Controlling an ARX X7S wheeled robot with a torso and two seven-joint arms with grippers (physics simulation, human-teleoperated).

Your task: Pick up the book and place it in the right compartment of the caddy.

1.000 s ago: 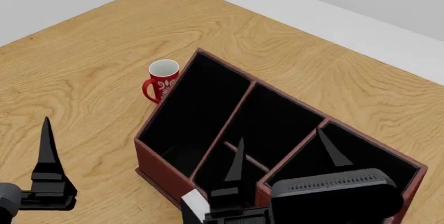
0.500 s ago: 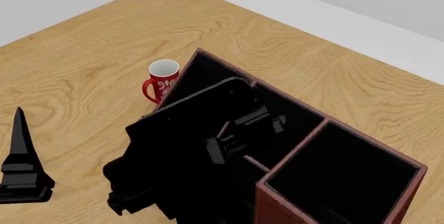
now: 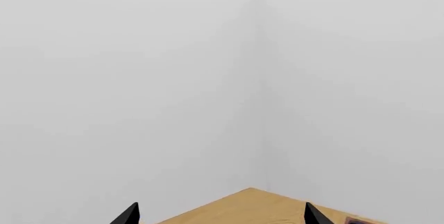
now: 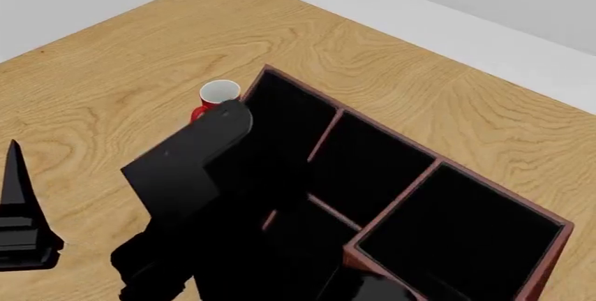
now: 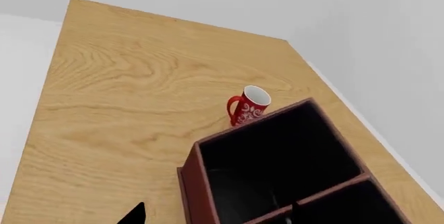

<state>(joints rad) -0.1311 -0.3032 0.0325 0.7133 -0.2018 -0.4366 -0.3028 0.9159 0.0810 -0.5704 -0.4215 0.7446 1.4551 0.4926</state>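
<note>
Within the last second the right arm (image 4: 186, 168) has been swung up from the near edge of the caddy (image 4: 391, 133) and is now held high across its left part, so that the long compartment and half of the red mug (image 4: 219, 93) are covered in the head view. The left gripper (image 3: 218, 216) has been drawn off toward the left edge of the table (image 4: 112, 91).

The book is not shown in any current view. It is not seen between either pair of fingertips, and the right compartment (image 4: 465, 224) is seen as bare black lining. The placing is therefore judged not yet done, and the pick-up itself looks undone.

The left gripper is seen spread, with nothing between its tips. The right gripper (image 5: 215, 219) also appears spread and unloaded, though only one tip is clearly shown. It is raised above the caddy's left end. Where the book lies relative to it cannot be told; it may be hidden under the arm.
</note>
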